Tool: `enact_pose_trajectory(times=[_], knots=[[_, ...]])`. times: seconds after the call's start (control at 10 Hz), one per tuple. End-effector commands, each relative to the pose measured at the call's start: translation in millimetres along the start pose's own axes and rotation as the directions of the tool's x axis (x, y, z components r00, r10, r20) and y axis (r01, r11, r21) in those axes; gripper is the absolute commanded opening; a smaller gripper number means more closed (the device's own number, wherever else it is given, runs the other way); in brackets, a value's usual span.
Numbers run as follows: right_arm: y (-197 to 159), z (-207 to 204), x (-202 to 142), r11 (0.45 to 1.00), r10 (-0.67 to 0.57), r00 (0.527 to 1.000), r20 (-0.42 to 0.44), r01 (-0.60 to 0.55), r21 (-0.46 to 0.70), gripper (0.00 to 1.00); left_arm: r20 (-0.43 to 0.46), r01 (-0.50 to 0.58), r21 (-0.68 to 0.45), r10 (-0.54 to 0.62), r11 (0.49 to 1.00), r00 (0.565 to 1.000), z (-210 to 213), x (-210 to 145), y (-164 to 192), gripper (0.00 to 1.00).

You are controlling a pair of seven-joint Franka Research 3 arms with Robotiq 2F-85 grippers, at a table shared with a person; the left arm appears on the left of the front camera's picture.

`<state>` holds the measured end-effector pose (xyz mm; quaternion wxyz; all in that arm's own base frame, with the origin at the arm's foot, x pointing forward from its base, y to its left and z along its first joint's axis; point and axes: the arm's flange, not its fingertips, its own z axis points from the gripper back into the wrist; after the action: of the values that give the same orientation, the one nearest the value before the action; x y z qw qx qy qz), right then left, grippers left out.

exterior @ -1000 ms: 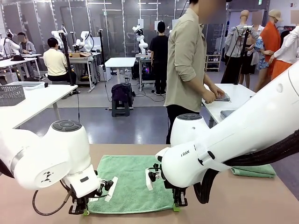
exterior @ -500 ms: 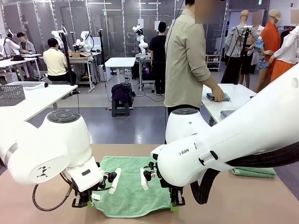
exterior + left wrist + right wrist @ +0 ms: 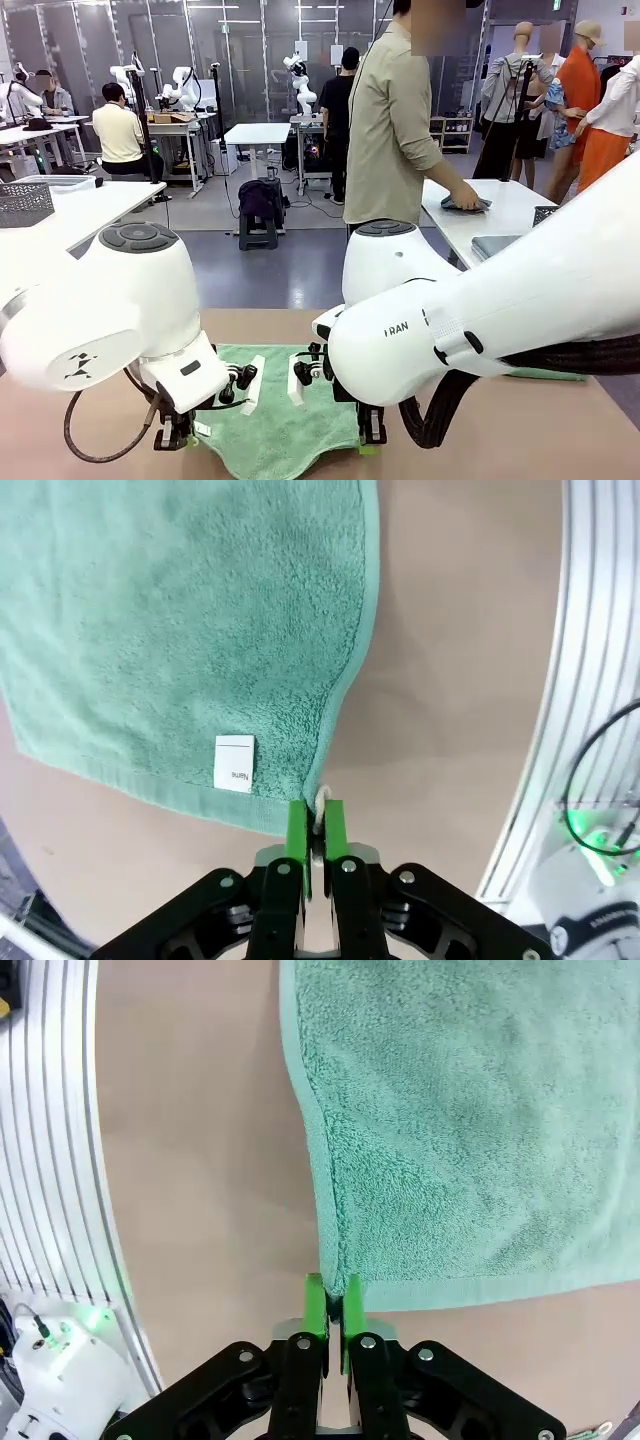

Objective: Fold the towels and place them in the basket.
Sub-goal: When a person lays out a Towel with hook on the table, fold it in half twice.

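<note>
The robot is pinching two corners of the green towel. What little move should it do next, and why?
Probably carry both corners away from the robot, over to the far edge of the towel, folding it in half. The left fingers and right fingers are shut on its near corners, that edge looks raised off the table, and the rest lies flat.

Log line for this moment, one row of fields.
left end effector: shut on towel corner | right end effector: shut on other near corner | towel: far end on table | person: turned aside
</note>
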<state>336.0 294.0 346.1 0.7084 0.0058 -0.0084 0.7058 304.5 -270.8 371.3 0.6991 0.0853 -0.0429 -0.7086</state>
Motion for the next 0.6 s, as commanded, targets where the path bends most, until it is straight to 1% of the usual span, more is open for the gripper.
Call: enact_pose_trajectory(times=[0.0, 0.3, 0.5], knots=[[8.5, 3.5, -1.1, 0.999, -0.035, 0.999, -0.037, 0.034, -0.028, 0.07, 0.002, -0.001, 0.005, 0.001, 1.000, 1.000, -0.9, -11.5, -22.5, 0.08], [-2.7, 24.7, -11.8, 0.997, -0.043, 0.999, -0.029, 0.040, -0.073, 0.07, 0.026, 0.012, 0.095, -0.014, 0.995, 1.000, 20.2, -17.2, -7.3, 0.08], [-12.2, 39.5, -15.6, 0.996, -0.024, 1.000, -0.016, 0.023, -0.084, 0.07, 0.043, 0.022, 0.105, -0.027, 0.994, 0.999, 35.1, -22.5, 5.8, 0.08]])
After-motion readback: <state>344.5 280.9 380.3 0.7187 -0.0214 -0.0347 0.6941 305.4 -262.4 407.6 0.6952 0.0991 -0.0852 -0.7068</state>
